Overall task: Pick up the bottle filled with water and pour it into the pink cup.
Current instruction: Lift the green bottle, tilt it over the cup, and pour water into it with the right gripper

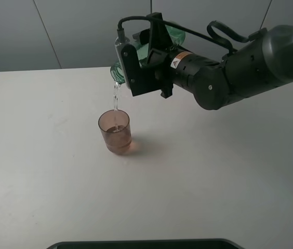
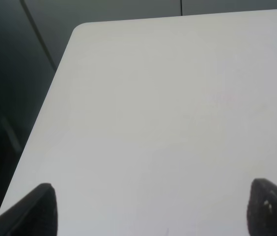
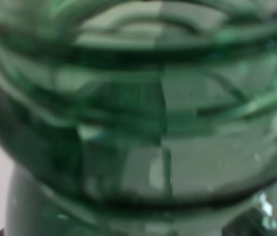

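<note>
My right gripper [image 1: 145, 57] is shut on the green-tinted bottle [image 1: 176, 35] and holds it tipped over, mouth down to the left, above the table. A thin stream of water [image 1: 116, 101] falls from its mouth into the pink cup [image 1: 116, 131], which stands upright on the white table [image 1: 42, 155] and holds some water. In the right wrist view the ribbed green bottle [image 3: 138, 118] fills the frame. My left gripper [image 2: 151, 209] is open over bare table near its corner, with only the two dark fingertips [image 2: 38, 206] showing.
A dark edge [image 1: 146, 244] runs along the bottom of the exterior view. The table's left edge and rounded corner [image 2: 79, 29] show in the left wrist view, with dark floor beyond. A grey wall stands behind the table.
</note>
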Controlling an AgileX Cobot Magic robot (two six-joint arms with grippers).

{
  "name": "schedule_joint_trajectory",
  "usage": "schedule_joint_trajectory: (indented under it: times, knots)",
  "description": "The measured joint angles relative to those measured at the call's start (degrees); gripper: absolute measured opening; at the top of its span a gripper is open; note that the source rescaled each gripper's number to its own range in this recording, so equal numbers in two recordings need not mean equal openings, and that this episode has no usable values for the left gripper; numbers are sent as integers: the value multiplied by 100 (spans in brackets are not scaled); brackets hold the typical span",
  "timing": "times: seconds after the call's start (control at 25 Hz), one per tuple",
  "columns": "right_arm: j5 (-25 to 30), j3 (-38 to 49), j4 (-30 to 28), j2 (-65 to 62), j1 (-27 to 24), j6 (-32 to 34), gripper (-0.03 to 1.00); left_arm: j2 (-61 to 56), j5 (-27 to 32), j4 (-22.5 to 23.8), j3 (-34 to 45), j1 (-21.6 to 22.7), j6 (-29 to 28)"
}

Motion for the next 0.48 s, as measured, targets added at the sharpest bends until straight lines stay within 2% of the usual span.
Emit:
schedule_joint_trajectory:
  times: [0.48]
  knots:
    - [1,-4,0,0,0,-28,0,0,0,0,0,0,0]
